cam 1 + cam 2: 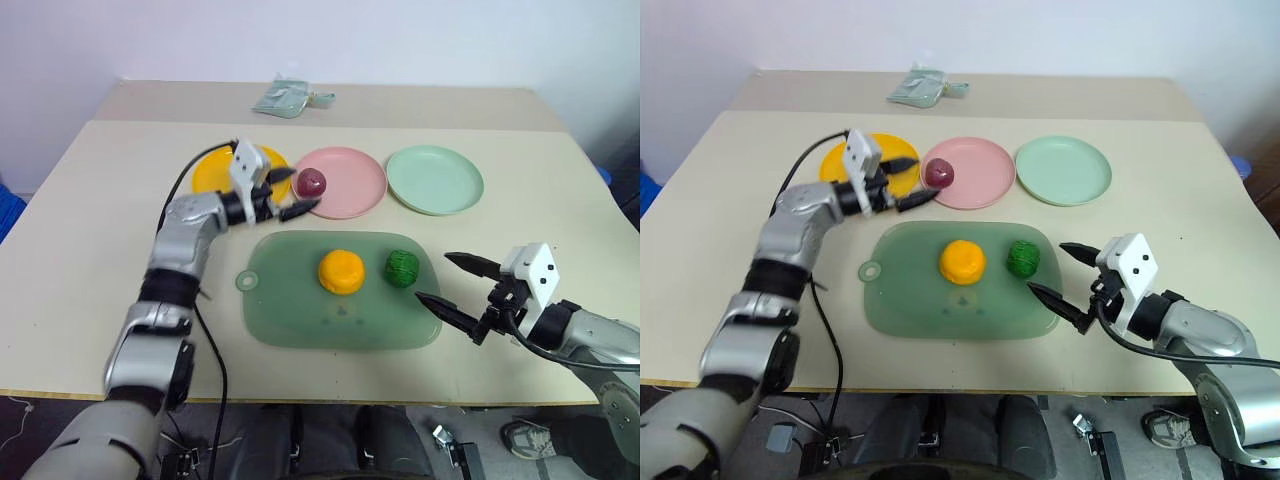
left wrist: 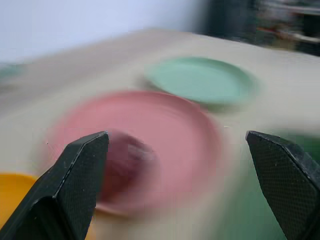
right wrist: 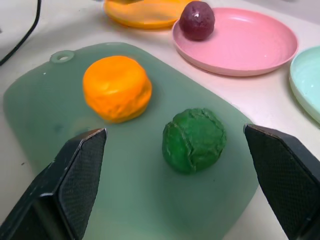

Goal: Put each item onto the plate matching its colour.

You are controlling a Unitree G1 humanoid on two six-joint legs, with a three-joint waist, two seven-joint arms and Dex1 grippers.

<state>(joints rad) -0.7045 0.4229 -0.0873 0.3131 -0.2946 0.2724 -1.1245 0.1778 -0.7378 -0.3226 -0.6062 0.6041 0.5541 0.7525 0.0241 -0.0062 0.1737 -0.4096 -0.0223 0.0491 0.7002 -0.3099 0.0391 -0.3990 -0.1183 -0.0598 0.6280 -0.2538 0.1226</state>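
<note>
The dark maroon ball rests on the left side of the pink plate. My left gripper hovers just left of it, open, with nothing between its fingers. The yellow-orange plate lies behind that hand, and the mint green plate is to the right of the pink one. On the translucent green tray sit the orange ball and the dark green ball. My right gripper stands open over the tray's right edge, its fingers pointing at the green ball from a short distance.
A pale green packet lies at the back of the table. A black cable runs along my left arm down to the table's near edge. The tan table top stretches left of the plates and right of the tray.
</note>
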